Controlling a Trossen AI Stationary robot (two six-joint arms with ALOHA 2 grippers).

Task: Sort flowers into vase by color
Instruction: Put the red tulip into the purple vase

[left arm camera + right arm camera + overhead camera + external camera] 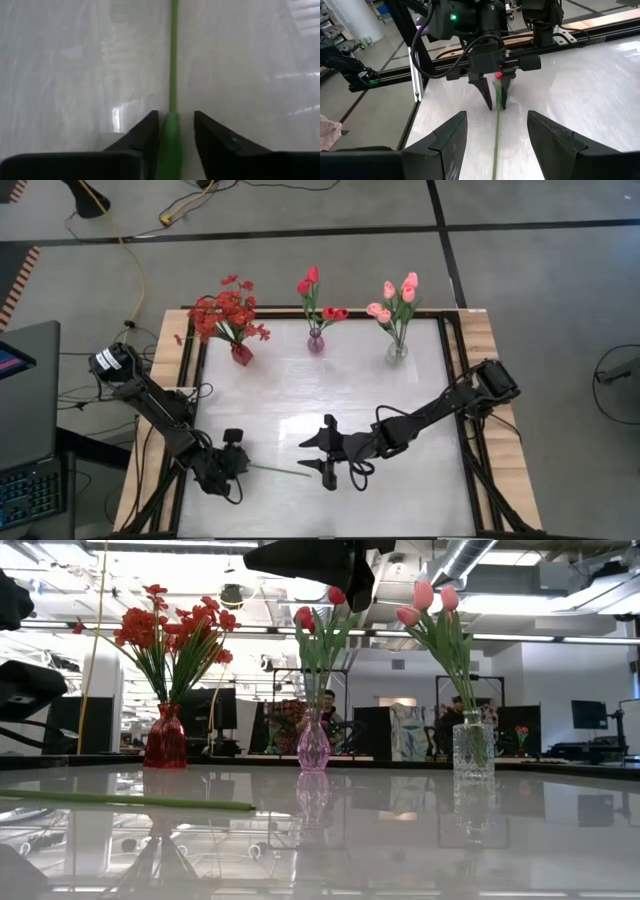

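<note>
While the flower stem point(283, 471) lies flat on the tabletop point(400, 410), I see its long axis between my left claw point(494, 102) fingers, closing but not clenched; right claw point(325, 455) waits released nearby.

Grey floor point(540, 270), yellow cable point(135, 260), bright ceiling lights point(560, 637).

Mid-table lies bare between the three vases point(316, 342) along the far edge and the stem point(280, 471) lying near the front.
</note>
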